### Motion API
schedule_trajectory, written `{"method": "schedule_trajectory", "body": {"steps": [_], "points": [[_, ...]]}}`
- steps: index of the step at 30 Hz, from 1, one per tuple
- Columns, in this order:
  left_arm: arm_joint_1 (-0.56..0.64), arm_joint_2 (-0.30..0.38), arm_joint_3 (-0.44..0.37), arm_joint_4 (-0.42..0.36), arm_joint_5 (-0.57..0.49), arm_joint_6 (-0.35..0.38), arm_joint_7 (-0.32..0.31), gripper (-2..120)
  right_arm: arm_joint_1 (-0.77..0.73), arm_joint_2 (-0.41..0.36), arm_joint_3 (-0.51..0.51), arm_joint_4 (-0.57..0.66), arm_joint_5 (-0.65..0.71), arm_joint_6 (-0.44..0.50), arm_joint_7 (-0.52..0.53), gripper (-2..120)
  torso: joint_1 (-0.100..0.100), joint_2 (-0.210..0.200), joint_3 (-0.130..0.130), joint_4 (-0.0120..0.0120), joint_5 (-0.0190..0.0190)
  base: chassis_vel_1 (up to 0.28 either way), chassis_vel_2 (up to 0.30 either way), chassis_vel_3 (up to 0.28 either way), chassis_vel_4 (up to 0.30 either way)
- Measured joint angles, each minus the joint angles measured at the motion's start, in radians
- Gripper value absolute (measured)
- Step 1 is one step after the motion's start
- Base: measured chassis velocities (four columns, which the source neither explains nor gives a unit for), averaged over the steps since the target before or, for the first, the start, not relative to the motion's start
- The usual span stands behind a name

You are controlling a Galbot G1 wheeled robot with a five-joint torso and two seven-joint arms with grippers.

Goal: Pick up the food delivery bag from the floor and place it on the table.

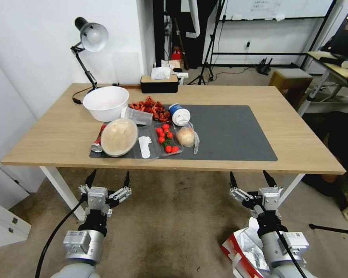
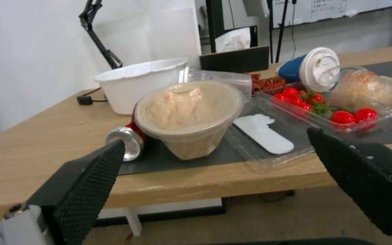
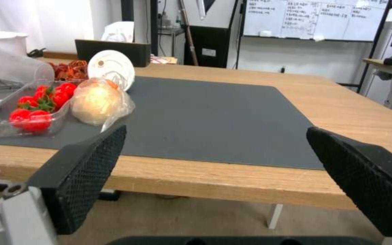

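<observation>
Bag lies on floor beneath open right tool

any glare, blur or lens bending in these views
Head view: wide-angle bending, the table edge bows, and the foil of the food delivery bag glints beside the right gripper. Left wrist view: soft, own fingertips near and dark. Right wrist view: the mat is evenly lit, the whiteboard bright but unreadable.
</observation>
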Motion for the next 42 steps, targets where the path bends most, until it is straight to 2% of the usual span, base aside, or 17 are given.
{"method": "schedule_trajectory", "body": {"steps": [24,29,31,32,34,36,40,41,42], "points": [[0.000,0.000,0.000,0.000,-0.001,0.000,0.000,100,0.000,0.000,0.000,0.000,0.000,0.000,0.000,100,0.000,0.000,0.000,0.0000,0.0000,0.000,0.000,0.000,0.000],[-0.010,0.018,0.022,-0.013,-0.062,0.030,-0.029,100,-0.002,0.004,0.002,0.004,0.001,-0.013,-0.003,100,0.000,0.000,0.000,0.0001,0.0000,0.000,0.000,0.000,0.000],[-0.024,0.041,0.050,-0.031,-0.139,0.071,-0.067,100,-0.014,0.021,0.016,0.023,0.014,-0.067,-0.021,100,0.000,0.000,0.000,0.0000,-0.0001,0.000,0.000,0.000,0.000],[-0.035,0.059,0.072,-0.044,-0.199,0.103,-0.097,100,-0.026,0.038,0.031,0.044,0.028,-0.122,-0.040,100,0.000,0.000,0.000,-0.0001,-0.0001,0.000,0.000,0.000,0.000],[-0.039,0.065,0.080,-0.050,-0.221,0.115,-0.108,100,-0.031,0.045,0.036,0.052,0.034,-0.144,-0.047,100,0.000,0.000,0.000,-0.0001,-0.0001,0.000,0.000,0.000,0.000],[-0.055,0.093,0.114,-0.072,-0.314,0.164,-0.153,100,-0.053,0.078,0.063,0.091,0.060,-0.248,-0.083,100,0.000,0.000,0.000,-0.0003,-0.0002,0.000,0.000,0.000,0.000],[-0.040,0.096,0.112,-0.089,-0.365,0.141,-0.133,100,-0.065,0.096,0.077,0.111,0.074,-0.303,-0.102,100,0.000,0.000,0.000,-0.0004,-0.0001,0.000,0.000,0.000,0.000],[-0.027,0.094,0.109,-0.090,-0.381,0.121,-0.117,100,-0.067,0.090,0.108,0.125,0.117,-0.329,-0.138,100,0.000,0.000,0.000,0.0000,0.0009,0.000,0.000,0.000,0.000],[-0.026,0.093,0.108,-0.090,-0.383,0.119,-0.115,100,-0.067,0.086,0.117,0.127,0.125,-0.331,-0.145,100,0.000,0.000,0.000,0.0001,0.0001,0.000,0.000,0.000,0.000]]}}
